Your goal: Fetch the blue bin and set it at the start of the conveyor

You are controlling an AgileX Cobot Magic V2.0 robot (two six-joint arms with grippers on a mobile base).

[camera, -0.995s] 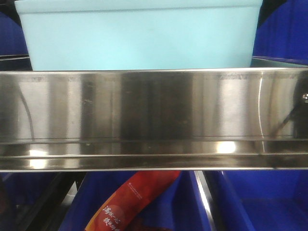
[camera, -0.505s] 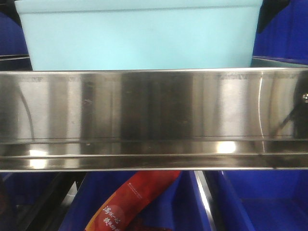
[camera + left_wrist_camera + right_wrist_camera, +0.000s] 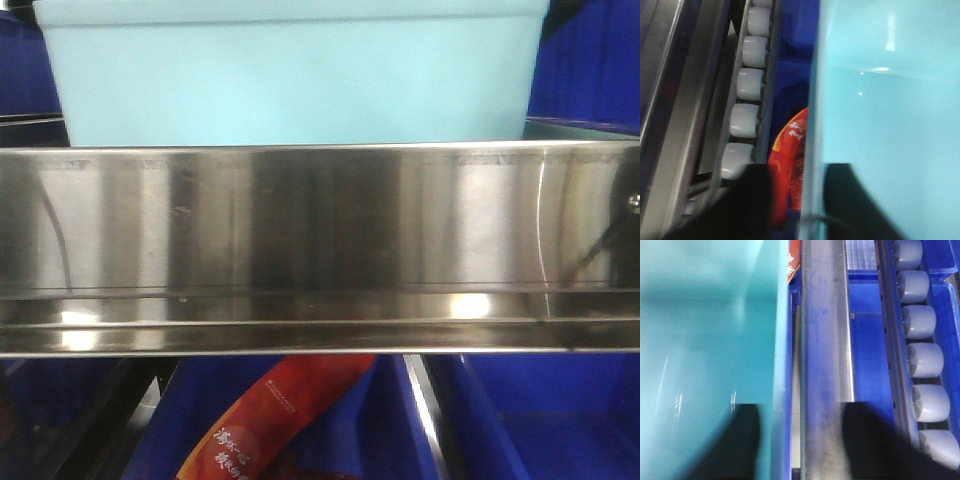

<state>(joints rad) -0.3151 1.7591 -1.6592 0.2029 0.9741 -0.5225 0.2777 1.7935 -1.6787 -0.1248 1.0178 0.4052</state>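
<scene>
blue bin point(image 3: 290, 85) above shelf rail point(image 3: 320, 220); left hand point(image 3: 800, 170), right hand point(image 3: 802, 410) straddle its walls

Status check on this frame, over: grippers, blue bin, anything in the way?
Left gripper open, astride one wall of blue bin. Right gripper open, astride opposite wall. Steel shelf rail runs across bin's front; conveyor start not in view.
</scene>
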